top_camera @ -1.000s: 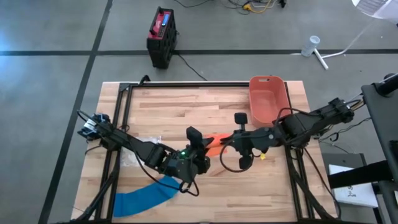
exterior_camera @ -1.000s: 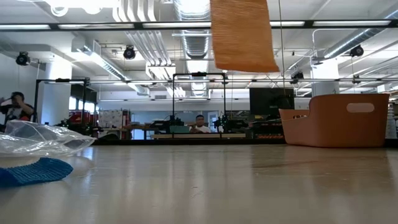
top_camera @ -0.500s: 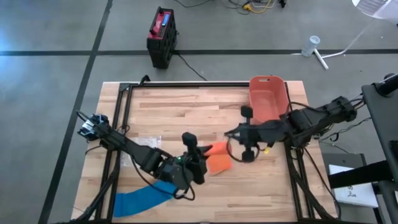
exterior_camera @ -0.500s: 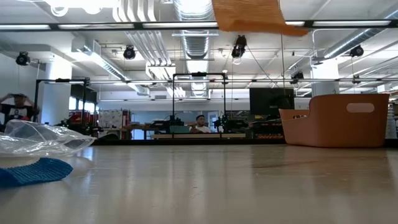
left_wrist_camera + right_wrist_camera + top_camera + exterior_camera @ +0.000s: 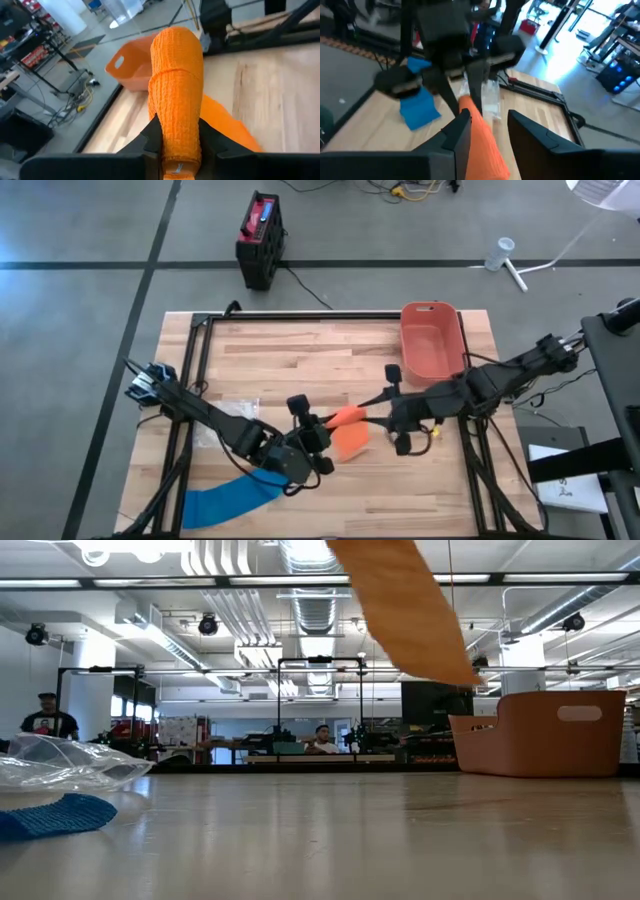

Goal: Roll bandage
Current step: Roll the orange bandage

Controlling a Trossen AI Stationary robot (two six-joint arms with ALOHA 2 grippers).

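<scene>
The left tool (image 5: 318,432), low centre of the high view, clamps the part-rolled orange bandage (image 5: 345,416) above the surface (image 5: 300,355) while the right tool (image 5: 385,398) straddles its other end with fingers parted, so the loose tail below looks unwound, rolling unfinished.

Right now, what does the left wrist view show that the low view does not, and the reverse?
Only the left wrist view shows the left gripper, its jaws shut on the rolled end of the orange bandage, with the wooden table beneath. Only the low view shows the blue bandage, the clear plastic bag and a person in the room behind. Both show the orange bandage and the orange bin.
</scene>
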